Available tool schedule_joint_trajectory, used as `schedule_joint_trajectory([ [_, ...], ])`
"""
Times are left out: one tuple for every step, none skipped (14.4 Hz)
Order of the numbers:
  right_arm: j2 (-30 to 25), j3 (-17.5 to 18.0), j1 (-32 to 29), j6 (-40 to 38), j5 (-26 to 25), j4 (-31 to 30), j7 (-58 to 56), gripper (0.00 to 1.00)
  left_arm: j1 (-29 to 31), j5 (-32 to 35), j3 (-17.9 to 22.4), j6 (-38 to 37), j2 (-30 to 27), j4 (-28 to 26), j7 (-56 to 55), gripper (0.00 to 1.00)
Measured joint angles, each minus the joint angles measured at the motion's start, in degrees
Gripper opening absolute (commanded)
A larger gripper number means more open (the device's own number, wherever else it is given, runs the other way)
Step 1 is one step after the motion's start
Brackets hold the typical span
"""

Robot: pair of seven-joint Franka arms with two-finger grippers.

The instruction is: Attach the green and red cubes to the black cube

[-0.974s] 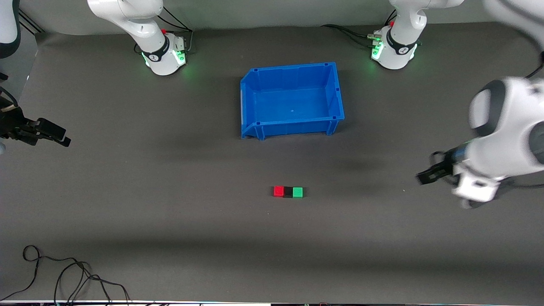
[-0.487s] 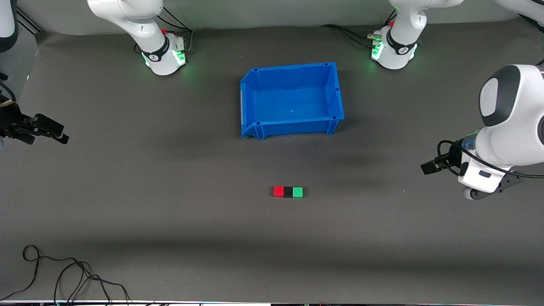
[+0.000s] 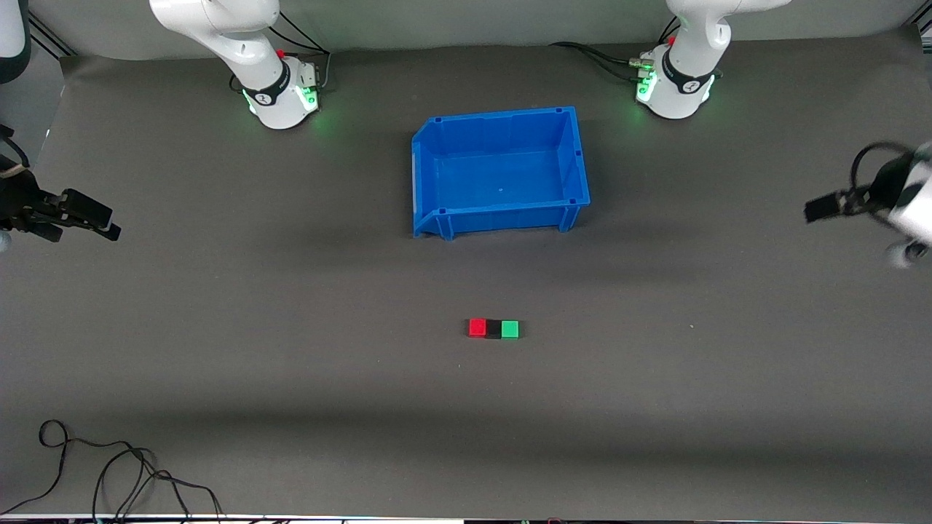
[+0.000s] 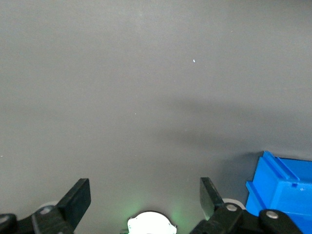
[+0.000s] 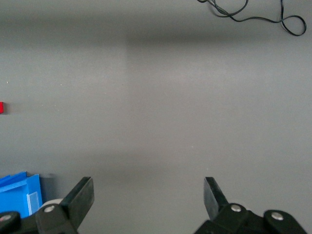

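Observation:
The red cube [image 3: 477, 327], the black cube [image 3: 493, 330] and the green cube [image 3: 510, 329] lie in one touching row on the grey mat, black in the middle, nearer the front camera than the blue bin [image 3: 499, 218]. My left gripper [image 3: 823, 209] is open and empty in the air at the left arm's end of the table. My right gripper [image 3: 93, 222] is open and empty at the right arm's end. The left wrist view shows open fingers [image 4: 78, 199] over bare mat. The right wrist view shows the red cube [image 5: 1, 107] at its edge.
The blue bin stands empty between the two arm bases; a corner of it shows in the left wrist view [image 4: 282, 190] and the right wrist view [image 5: 19, 192]. A loose black cable [image 3: 109, 473] lies at the front corner by the right arm's end, also in the right wrist view [image 5: 253, 14].
My left arm has swung away from the cubes toward its end of the table and toward the bases. My right gripper has barely moved. The cubes have not moved.

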Motion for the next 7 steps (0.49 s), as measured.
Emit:
schedule_joint_trajectory([
  [0.0, 0.0, 0.0, -0.04, 0.0, 0.03, 0.0, 1.0, -0.09, 0.0, -0.21, -0.58, -0.33, 1.57, 0.0, 1.0],
  [0.0, 0.0, 0.0, -0.06, 0.0, 0.03, 0.0, 1.0, -0.23, 0.12, -0.41, -1.18, -0.12, 3.19, -0.01, 1.0],
  [0.0, 0.0, 0.0, -0.08, 0.0, 0.03, 0.0, 1.0, -0.45, 0.34, -0.61, -1.43, 0.47, 4.55, -0.01, 1.0],
  [0.0, 0.0, 0.0, -0.08, 0.0, 0.03, 0.0, 1.0, -0.71, 0.55, -0.8, -1.54, 1.37, 5.76, -0.01, 1.0],
  [0.0, 0.0, 0.0, -0.09, 0.0, 0.03, 0.0, 1.0, -0.84, 0.54, -0.96, -1.56, 2.33, 6.72, 0.05, 1.0],
  [0.0, 0.0, 0.0, -0.09, 0.0, 0.04, 0.0, 1.0, -0.82, -0.15, -1.01, -1.56, 3.18, 7.33, 0.43, 1.0],
  [0.0, 0.0, 0.0, -0.1, 0.0, 0.04, 0.0, 1.0, -0.71, -1.48, -0.91, -1.54, 3.79, 7.8, 1.92, 1.0],
])
